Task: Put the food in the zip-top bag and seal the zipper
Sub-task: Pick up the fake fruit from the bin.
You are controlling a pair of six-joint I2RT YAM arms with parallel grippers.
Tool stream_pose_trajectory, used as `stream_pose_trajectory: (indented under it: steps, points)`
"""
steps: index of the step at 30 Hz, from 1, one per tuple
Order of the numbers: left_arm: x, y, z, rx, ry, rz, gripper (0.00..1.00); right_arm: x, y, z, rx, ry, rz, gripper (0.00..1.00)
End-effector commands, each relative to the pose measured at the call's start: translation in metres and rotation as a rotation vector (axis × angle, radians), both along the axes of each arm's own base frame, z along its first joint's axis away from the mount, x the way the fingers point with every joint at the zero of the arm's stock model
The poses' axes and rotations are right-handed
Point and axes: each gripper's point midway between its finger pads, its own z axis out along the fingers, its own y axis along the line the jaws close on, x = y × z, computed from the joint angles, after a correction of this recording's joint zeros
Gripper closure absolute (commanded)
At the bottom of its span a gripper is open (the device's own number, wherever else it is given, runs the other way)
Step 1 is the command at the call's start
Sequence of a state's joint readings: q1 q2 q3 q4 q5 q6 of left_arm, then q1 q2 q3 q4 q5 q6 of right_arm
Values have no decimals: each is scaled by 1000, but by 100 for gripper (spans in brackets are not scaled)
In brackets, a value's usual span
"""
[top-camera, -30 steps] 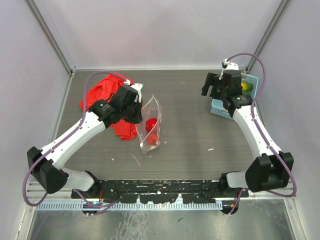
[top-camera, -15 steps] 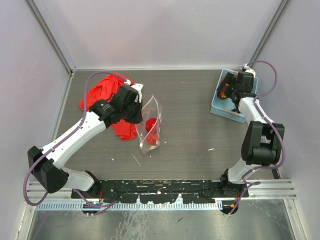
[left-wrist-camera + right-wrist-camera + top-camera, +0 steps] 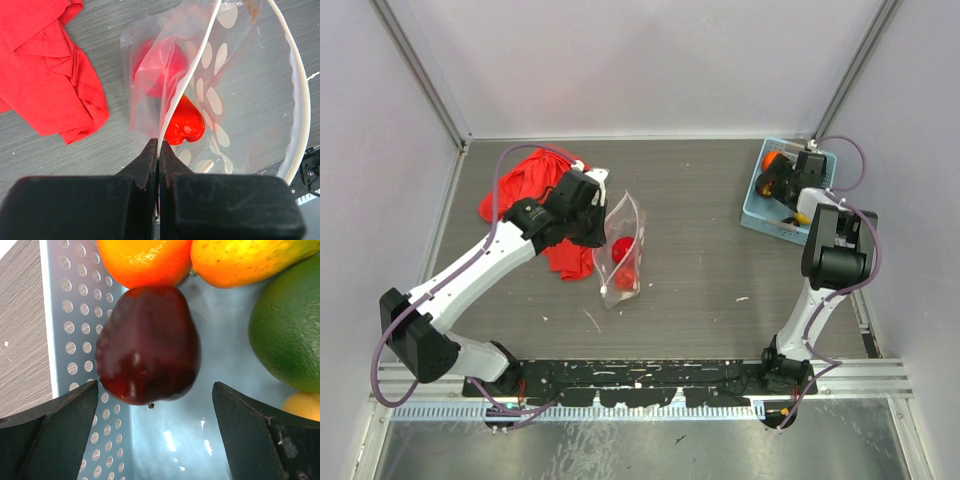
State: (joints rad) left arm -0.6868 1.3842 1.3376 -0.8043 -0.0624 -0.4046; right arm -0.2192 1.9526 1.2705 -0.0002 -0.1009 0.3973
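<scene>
While the zip-top bag (image 3: 621, 250) lies on the table (image 3: 700, 270) with red food (image 3: 182, 124) inside, your left gripper (image 3: 159, 150) is pinched tight on its zipper (image 3: 192, 65). Your right gripper (image 3: 155, 395) gapes wide, holding nothing, astride the dark purple fruit (image 3: 147, 345) in the blue basket (image 3: 75, 315). A red cloth (image 3: 45, 75) lies just beside the bag.

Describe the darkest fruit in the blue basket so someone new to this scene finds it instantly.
Go to the light blue perforated basket at the table's far right corner. Against its dotted wall, beside the orange, sits the dark purple fruit: glossy, and a near-black piece among orange, yellow and green ones.
</scene>
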Motion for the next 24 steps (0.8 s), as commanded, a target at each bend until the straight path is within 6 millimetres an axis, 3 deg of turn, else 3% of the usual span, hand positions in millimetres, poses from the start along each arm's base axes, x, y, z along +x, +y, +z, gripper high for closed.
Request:
stream_pose_trajectory:
  steps: [1, 8, 12, 18, 24]
  points:
    - [5, -5, 10, -30, -22, -7, 100, 33, 0, 32, 24, -152, 46, 0]
    - [5, -6, 9, -29, -16, -11, 100, 39, -3, 10, 46, -139, 57, 0]
    - [4, -6, 9, -28, -17, -12, 100, 38, -5, 4, 55, -129, 59, 6]
    - [4, -6, 12, -37, -22, -13, 100, 32, -2, 20, 34, -146, 88, 23]
    - [2, -6, 18, -52, -33, -15, 100, 17, -3, 35, -7, -138, 95, 33]
